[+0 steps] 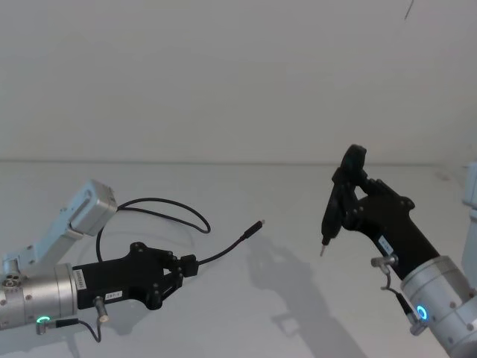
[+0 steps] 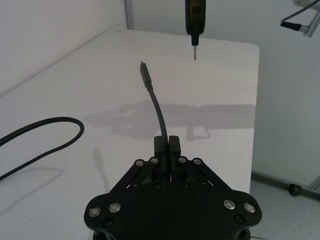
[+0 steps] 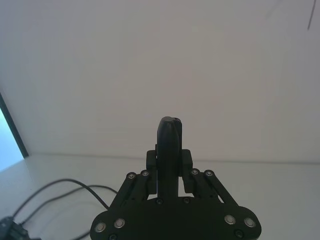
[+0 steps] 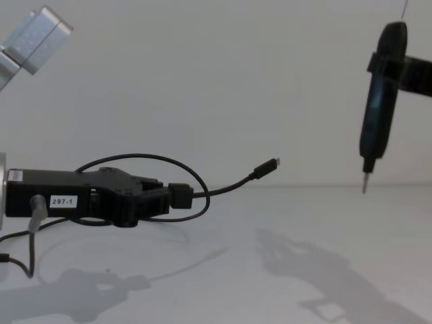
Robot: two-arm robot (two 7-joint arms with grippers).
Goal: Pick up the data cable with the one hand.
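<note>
The left gripper (image 1: 186, 266), lower left of the head view, has its fingers squeezed tight on the data cable (image 1: 227, 251), near its plug end. That end is off the desk (image 1: 298, 306), so the pick-up looks nearly done. The right gripper (image 1: 349, 195), on the right, grips a black tool (image 1: 355, 158).

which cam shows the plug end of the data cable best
Left wrist view: the data cable rises from the left end effector to its plug, close, unobstructed. Head and chest views show it smaller; the right wrist view catches its loops.
</note>
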